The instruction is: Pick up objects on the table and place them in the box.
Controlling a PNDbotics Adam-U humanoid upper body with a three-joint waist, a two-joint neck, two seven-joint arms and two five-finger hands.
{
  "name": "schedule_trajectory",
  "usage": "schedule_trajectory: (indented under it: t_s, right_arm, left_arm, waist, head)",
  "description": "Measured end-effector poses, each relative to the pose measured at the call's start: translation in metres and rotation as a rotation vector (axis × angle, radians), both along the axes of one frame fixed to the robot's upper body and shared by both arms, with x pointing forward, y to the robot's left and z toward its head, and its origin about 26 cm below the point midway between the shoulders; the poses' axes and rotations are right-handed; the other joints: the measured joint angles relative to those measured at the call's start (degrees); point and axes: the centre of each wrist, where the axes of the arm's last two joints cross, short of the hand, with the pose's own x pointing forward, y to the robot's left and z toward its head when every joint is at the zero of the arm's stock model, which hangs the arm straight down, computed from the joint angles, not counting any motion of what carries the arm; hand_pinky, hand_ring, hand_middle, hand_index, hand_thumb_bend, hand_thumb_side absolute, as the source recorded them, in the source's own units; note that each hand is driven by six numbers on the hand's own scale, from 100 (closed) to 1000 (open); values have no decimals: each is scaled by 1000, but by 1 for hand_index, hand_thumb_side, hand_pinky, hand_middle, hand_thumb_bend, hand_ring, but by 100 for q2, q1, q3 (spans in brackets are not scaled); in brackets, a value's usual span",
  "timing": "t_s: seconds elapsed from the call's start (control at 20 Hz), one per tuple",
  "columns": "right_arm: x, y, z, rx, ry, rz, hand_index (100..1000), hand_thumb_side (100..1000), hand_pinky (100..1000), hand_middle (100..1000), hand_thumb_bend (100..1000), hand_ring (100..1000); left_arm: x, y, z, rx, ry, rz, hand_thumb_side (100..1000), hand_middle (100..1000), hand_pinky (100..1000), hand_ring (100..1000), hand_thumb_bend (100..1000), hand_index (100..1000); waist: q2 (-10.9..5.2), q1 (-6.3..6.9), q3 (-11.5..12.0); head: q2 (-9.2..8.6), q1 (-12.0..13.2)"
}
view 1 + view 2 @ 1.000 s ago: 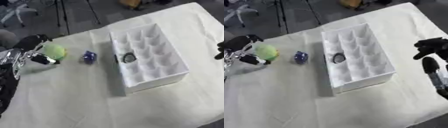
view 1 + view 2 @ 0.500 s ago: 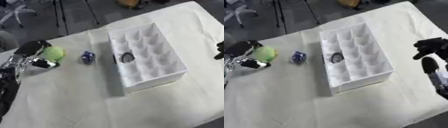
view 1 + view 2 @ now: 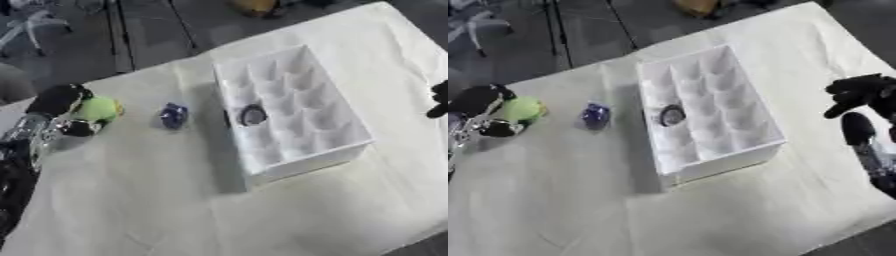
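Left hand (image 3: 61,107) has fingers curled round the yellow-green ball (image 3: 98,108) (w/ grasp set for lifting); right hand (image 3: 861,95) idles, fingers open, beside the white compartmented box (image 3: 289,107).

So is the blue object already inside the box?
No, the blue object lies on the table, left of the white box, between it and the green ball.

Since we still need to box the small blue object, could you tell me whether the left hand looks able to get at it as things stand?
Probably yes: the blue object lies in the open, nothing between it and the left hand, but that hand is curled round the green ball.
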Motion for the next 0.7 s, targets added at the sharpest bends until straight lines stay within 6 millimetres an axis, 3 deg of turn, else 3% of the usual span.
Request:
schedule_trajectory:
  t_s: [0.4, 0.5, 0.65, 0.7]
  right_arm:
    - [0, 0, 0, 1, 0, 0, 816, 742, 751, 705, 254, 575]
    - [0, 0, 0, 2, -2, 1, 816, 744, 751, 705, 249, 576]
    - [1, 1, 1, 5, -6, 8, 816, 763, 751, 705, 250, 576]
    - [1, 1, 2, 6, -9, 12, 815, 747, 751, 705, 241, 577]
  left_arm:
    - [4, -9, 22, -300, -206, -68, 393, 339, 727, 389, 100, 411]
    - [8, -24, 32, -395, -249, -135, 438, 343, 745, 392, 100, 415]
    - [18, -59, 48, -520, -275, -283, 437, 347, 753, 395, 100, 418]
    - [20, -70, 52, -551, -274, -327, 485, 350, 768, 398, 100, 422]
  waist:
    - [0, 0, 16]
    - [0, 0, 0]
    - [0, 0, -140]
    - [0, 0, -182]
  head:
    - [0, -7]
    - [0, -5]
    - [-3, 14]
    - [-9, 27]
